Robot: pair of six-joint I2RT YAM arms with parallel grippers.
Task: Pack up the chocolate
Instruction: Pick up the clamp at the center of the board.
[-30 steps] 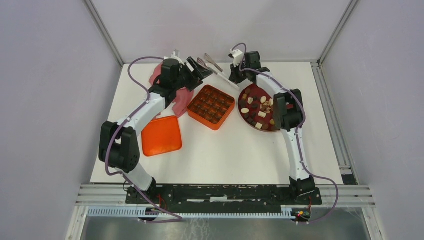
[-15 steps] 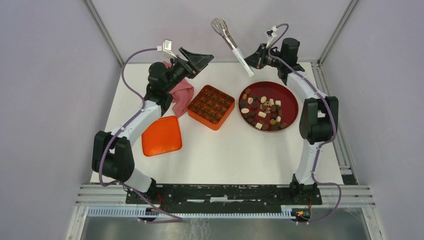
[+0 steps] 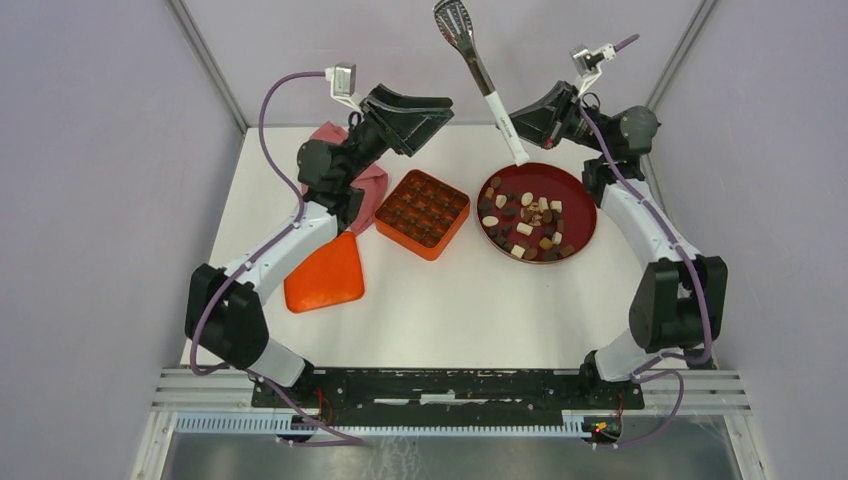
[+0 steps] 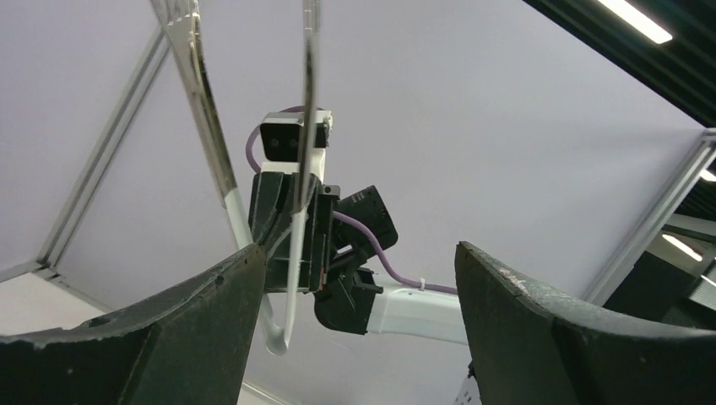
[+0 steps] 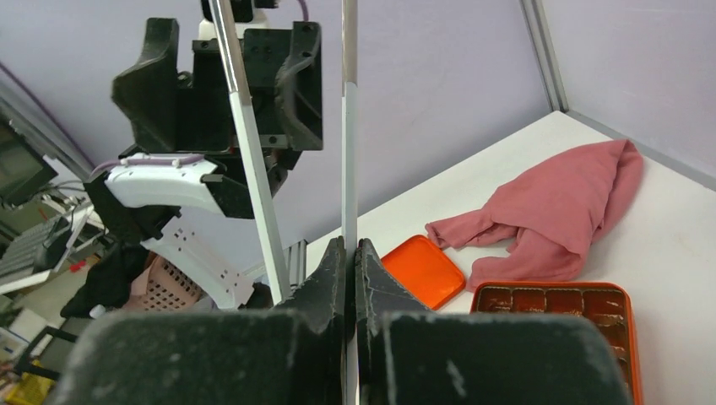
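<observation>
— Chocolate (image 3: 525, 222): dark, light-brown and cream pcs, all loose on the dark red plate (image 3: 586, 200), far-right part of the table (image 3: 480, 310).

— And the right gripper (image 3: 520, 122)?

— Up in the air over the far edge, above the plate's far rim. Fingers pinched tight on the white handle end of the tongs (image 3: 480, 75). Metal tips point up and away, toward the back wall. Wrist cam: right gripper (image 5: 350, 287) clamped on one tong arm, 2nd arm runs just beside it on the left.

— Left gripper (image 3: 440, 112)?

— Also raised, near the far edge, jaws spread wide w/ nothing btw them. Its own cam looks straight through the gap of the left gripper (image 4: 359, 321) at the other arm holding the tongs (image 4: 295, 245). The two are apart, no contact.

— Rest of the table?

— Orange box (image 3: 405, 237), gridded, mid-table toward the far edge, just left of the plate, not touching it. Cells look dark; can't tell what's in them. Orange lid (image 3: 322, 272) flat nearer the left edge. Pink cloth (image 3: 368, 190) bunched by the far-left corner, partly under the left arm.
</observation>
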